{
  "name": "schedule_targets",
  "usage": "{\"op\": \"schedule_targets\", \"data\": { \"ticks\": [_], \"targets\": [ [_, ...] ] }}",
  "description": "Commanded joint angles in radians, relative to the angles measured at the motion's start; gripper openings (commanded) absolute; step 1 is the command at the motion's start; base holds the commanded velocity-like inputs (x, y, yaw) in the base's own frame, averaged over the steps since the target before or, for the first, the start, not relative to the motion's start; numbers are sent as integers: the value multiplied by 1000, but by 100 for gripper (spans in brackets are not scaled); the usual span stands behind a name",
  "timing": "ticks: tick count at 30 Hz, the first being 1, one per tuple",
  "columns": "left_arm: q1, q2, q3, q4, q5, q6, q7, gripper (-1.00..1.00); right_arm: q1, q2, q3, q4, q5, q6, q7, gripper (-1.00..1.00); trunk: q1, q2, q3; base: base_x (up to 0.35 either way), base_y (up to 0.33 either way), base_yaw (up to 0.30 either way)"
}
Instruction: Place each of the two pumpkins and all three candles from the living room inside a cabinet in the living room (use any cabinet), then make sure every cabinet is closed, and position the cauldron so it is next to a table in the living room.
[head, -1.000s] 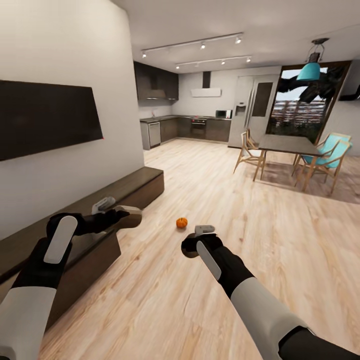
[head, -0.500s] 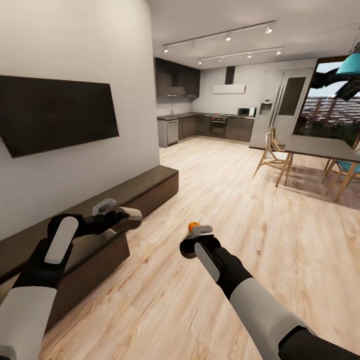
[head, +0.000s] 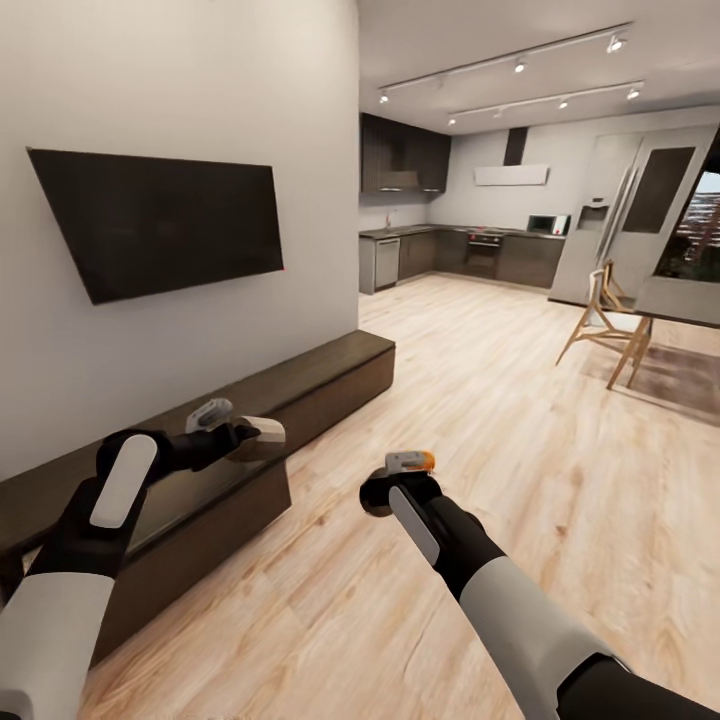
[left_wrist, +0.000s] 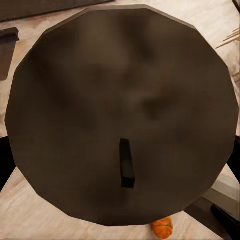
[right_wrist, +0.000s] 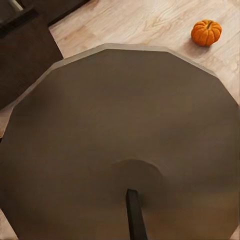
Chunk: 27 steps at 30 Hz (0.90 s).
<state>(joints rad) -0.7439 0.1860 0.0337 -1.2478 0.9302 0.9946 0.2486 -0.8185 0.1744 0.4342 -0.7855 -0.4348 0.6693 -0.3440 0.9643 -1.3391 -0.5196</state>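
Note:
My left gripper (head: 250, 437) is shut on a brown candle (head: 265, 440), held above the long low dark-brown cabinet (head: 330, 372). In the left wrist view the candle's round top (left_wrist: 120, 100) with its dark wick is seen close up. My right gripper (head: 380, 497) is shut on a second candle (right_wrist: 120, 135), held over the wooden floor. An orange pumpkin (right_wrist: 206, 32) lies on the floor just beyond the right wrist, its edge peeking out (head: 426, 461). Part of the cabinet's front (head: 215, 525) juts out below my left arm. The cauldron is out of view.
A black TV (head: 160, 220) hangs on the white wall above the cabinet. A dark kitchen (head: 470, 250) lies at the far end. A dining table (head: 685, 300) and a wooden chair (head: 600, 325) stand at the right.
The camera has swung left, so the wall, TV and cabinet have shifted right in the picture. The pumpkin now sits mostly behind my right wrist. Both arms keep their pose.

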Motion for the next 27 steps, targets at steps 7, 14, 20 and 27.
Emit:
{"op": "schedule_targets", "data": {
  "ticks": [7, 14, 20, 27],
  "targets": [
    [0, 1, 0, 9, 7, -2, 0, -100, -1, 0, 0, 0, 1, -1, 1, -100, 0, 0, 0, 26, -12, 284],
    [1, 2, 0, 15, 42, -3, -2, -100, 0, 0, 28, 0, 1, -2, 0, -100, 0, 0, 0, 271, -78, 286],
    [1, 4, 0, 33, 54, -4, -2, -100, -1, 0, 30, 0, 1, -2, 0, -100, 0, 0, 0, 322, -79, 288],
    [1, 4, 0, 37, 55, -4, -2, -100, 0, 0, 30, 0, 1, -2, 0, -100, 0, 0, 0, 323, -77, 288]
  ]
}}
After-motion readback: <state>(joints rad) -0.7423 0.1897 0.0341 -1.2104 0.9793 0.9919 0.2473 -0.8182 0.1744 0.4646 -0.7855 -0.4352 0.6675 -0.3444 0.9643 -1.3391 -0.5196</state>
